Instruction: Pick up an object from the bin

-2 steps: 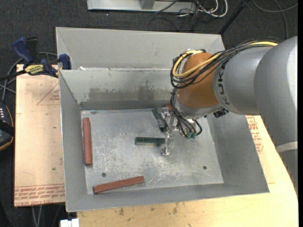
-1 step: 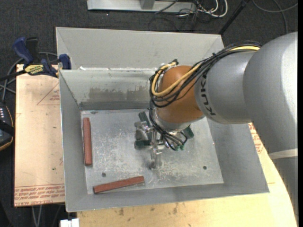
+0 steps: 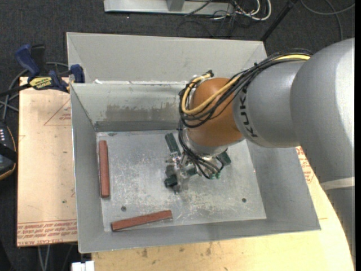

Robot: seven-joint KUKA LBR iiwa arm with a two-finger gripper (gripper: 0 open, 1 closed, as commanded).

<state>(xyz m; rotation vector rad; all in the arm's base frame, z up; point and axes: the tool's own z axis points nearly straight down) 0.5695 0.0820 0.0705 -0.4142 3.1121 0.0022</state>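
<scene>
Gripper position: you will find it low over the middle of the bin floor. It sits under the orange cover at the wrist, and the arm comes in from the right of the view.

Gripper state: you cannot tell whether it is released or clenched, because the wrist and its yellow cables hide too much of it. You cannot see anything held in it.

Nearest thing: a small dark green piece lies on the floor at the gripper's tip, just to its lower left. Whether it touches the gripper or lies just beside it, you cannot tell. It is near the centre of the bin, well apart from every wall.

Count, dark green: three patches show.
- The small dark green piece at the tip.
- A dark green block just above the gripper, tilted, towards the back wall.
- A dark green bit to the gripper's right, half under the orange cover. You cannot tell whether it is a loose thing of its own.

Count, reddish-brown: two bars, both flat on the floor and well apart from the gripper.
- The left bar runs lengthwise beside the left wall.
- The front bar lies along the front edge, slightly tilted, its right end nearer the gripper.
</scene>
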